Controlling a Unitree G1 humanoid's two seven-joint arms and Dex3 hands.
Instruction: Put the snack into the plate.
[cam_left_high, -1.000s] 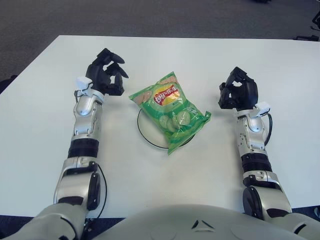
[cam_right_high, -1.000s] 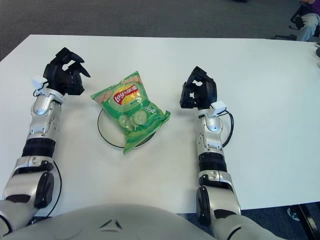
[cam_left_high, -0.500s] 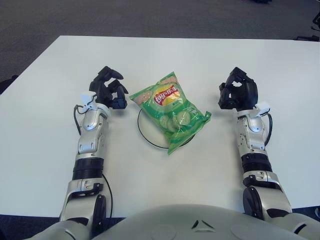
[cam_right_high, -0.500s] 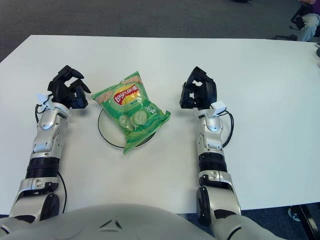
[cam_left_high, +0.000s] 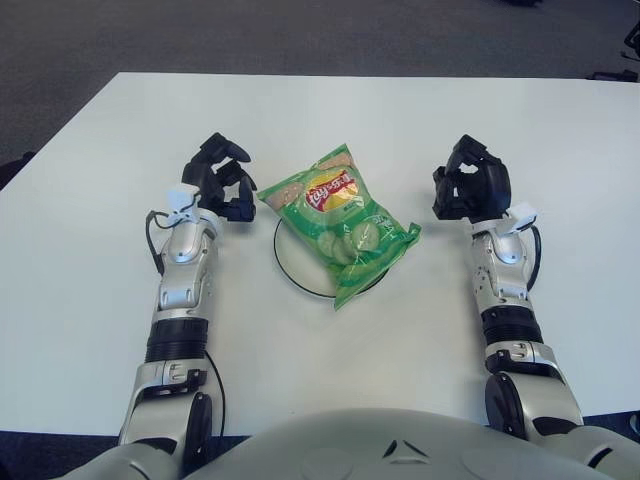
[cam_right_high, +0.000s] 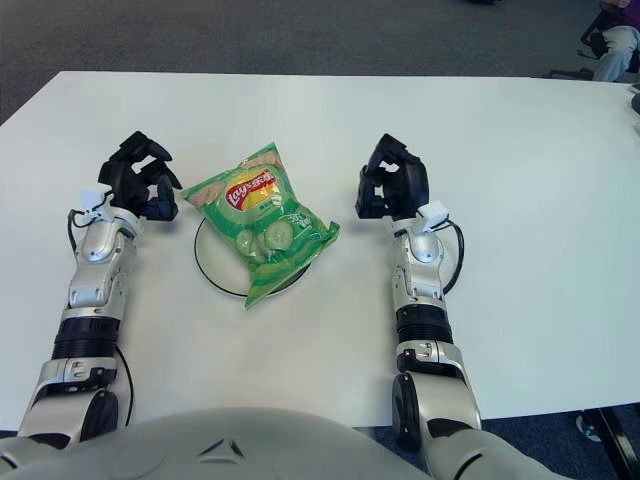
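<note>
On the white table (cam_left_high: 90, 250) in front of you, your left hand (cam_left_high: 220, 180) sits just left of the snack bag (cam_left_high: 340, 220), its dark fingers (cam_left_high: 236, 153) loosely curled and gripping nothing; a narrow strip of bare tabletop separates the fingertips from the bag's upper left corner. Your right hand (cam_left_high: 472, 188) shows well off to the right of the bag, fingers likewise half curled around empty space, with a clear gap between it and the bag's right edge. Whether either hand actually presses on the tabletop cannot be made out. The green snack bag lies flat across the plate (cam_left_high: 288, 268), tilted so its logo end points up and left, covering most of the dish; only part of the plate's pale surface and its dark rim show along the left and lower sides. It lies between your two hands, nearer the left one.
</note>
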